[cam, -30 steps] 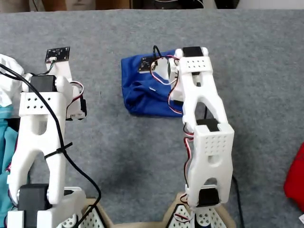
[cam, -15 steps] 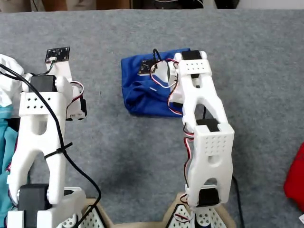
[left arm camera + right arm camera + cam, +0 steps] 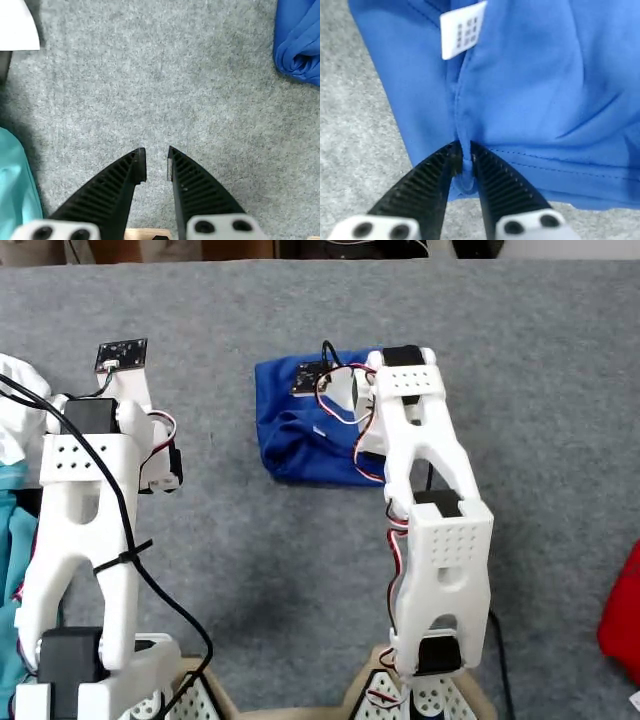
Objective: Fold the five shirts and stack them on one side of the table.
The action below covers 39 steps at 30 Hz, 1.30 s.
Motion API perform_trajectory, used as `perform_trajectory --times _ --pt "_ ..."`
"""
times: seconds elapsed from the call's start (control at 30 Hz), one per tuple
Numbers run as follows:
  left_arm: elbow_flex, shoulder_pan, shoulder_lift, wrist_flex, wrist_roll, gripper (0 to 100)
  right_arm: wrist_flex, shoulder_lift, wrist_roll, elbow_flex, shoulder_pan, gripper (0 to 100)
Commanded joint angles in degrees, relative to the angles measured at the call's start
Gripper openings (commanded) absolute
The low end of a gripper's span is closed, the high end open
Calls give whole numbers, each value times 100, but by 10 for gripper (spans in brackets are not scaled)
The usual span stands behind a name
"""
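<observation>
The blue shirt (image 3: 290,445) lies as a compact, partly folded bundle on the grey table (image 3: 520,390), a little toward 11 o'clock from the centre, and the right arm reaches over its 3 o'clock side. The right gripper (image 3: 462,162) is closed on a thin ridge of the blue fabric near the hem, below the white label (image 3: 462,29). It takes only a small pinch, probably so that one layer can be lifted and turned over without dragging the whole bundle. The left gripper (image 3: 156,162) hangs over bare table toward 9 o'clock, well apart from the shirt. Its jaws stand with only a narrow gap and hold nothing, which I judge to be a waiting position. A teal shirt (image 3: 12,540) and a white shirt (image 3: 15,390) lie at the 9 o'clock edge, perhaps the stacking side, and a red shirt (image 3: 625,615) waits at 4 o'clock.
</observation>
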Motion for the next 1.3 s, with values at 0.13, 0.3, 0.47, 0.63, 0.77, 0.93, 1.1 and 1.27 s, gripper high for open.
perform_trajectory --times 0.13,0.3,0.47,0.63,0.77,0.93,1.1,1.27 --pt "-70 -44 -242 -70 -18 85 800 -119 -26 -1156 295 9" --pt "-70 -44 -251 -70 -18 85 1196 -110 0 -1569 488 9" --pt "-70 -62 -251 -62 -18 85 1327 -110 176 -1534 752 9" --pt "-70 -35 -259 -62 -18 85 1442 -110 308 -1543 796 9" --pt "-70 -26 -259 -62 -18 85 1442 -101 316 -1534 804 10" --pt "-70 -18 -259 -70 -18 85 1433 -101 316 -1543 796 37" --pt "-79 -18 -251 -387 88 85 1618 -145 299 -1895 699 194" --pt "-132 185 -189 -1055 571 46 2040 -163 -9 -3099 541 239"
